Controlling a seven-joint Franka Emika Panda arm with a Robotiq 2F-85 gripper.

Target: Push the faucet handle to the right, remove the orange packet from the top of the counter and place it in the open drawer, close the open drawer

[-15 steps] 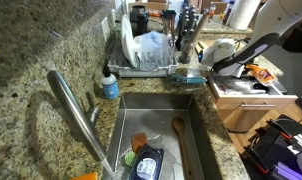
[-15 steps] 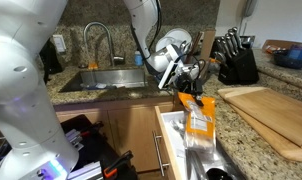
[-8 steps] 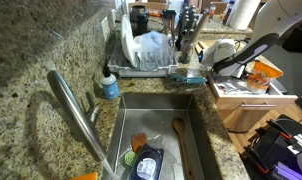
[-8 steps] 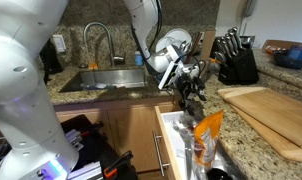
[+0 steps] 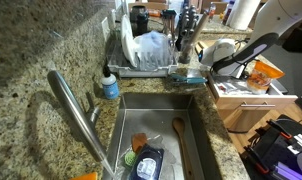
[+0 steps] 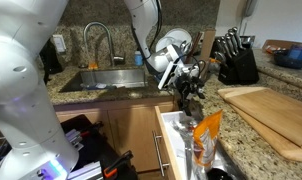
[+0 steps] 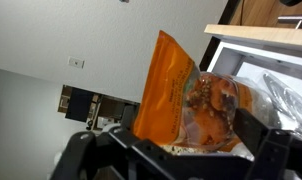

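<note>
The gripper (image 6: 192,88) hangs just above the open drawer (image 6: 169,140), and its jaws stand spread wide with nothing between them; in the wrist view the two dark fingers (image 7: 89,150) sit far apart at the bottom of the picture, with the orange packet (image 7: 176,90) beyond them and not pinched.

The packet is off the counter (image 6: 253,152) and inside the drawer; in both exterior views it stands tilted on edge rather than lying flat (image 6: 206,135), toward the drawer's inner end, close under the counter's edge and below the gripper without touching it. Other items lie in the drawer's white bottom around it, too blurred to name.

So the middle step looks done, to my eye; the drawer is still pulled well out of the cabinet (image 5: 253,95), and closing it is what remains. A packet poking up this high might catch the counter's underside as the drawer slides in; that is worth watching.

As for the faucet (image 6: 97,40), I cannot make out its small handle clearly enough to say which way it points.
</note>
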